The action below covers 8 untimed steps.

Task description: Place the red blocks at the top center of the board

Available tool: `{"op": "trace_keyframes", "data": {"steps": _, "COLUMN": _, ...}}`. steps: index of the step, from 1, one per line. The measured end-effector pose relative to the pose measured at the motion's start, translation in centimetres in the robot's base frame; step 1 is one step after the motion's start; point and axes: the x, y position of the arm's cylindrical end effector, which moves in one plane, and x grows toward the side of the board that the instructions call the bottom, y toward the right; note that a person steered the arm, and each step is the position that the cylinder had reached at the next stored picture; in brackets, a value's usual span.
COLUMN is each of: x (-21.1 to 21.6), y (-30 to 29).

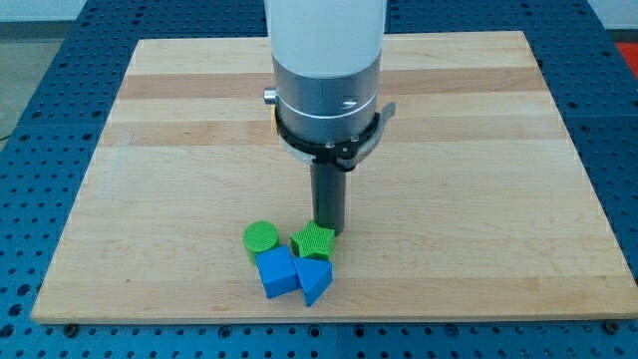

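1. Only one camera view is on hand. It shows my tip (327, 230) near the table's (179, 150) bottom edge, a little left of centre, touching or just beside the upper right of the green star-shaped block (313, 242).
2. Next to that block lie a green round block (261, 236) to the view's left, and below them a blue cube-like block (276, 272) and a blue wedge-shaped block (315, 281), all four huddled together.
3. No red blocks show anywhere on the table, so I cannot say where the task's things are.
4. No claw exists on this arm, only the rod, so open or closed does not apply.
5. Risk: any push from here would likely shove the green star into the blue blocks and drive the cluster toward the bottom edge, since they sit packed and close to it.
6. Hidden: the arm's wide body covers the table's top centre, the very goal area. Red blocks could sit behind it; I cannot tell.
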Motion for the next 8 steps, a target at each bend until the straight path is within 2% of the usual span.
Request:
{"op": "trace_keyframes", "data": {"steps": 2, "x": -1.4, "y": 3.6}}
{"op": "trace_keyframes", "data": {"steps": 3, "x": -3.5, "y": 3.9}}
{"op": "trace_keyframes", "data": {"steps": 5, "x": -3.6, "y": 3.9}}
{"op": "trace_keyframes", "data": {"steps": 8, "x": -13.8, "y": 4.6}}
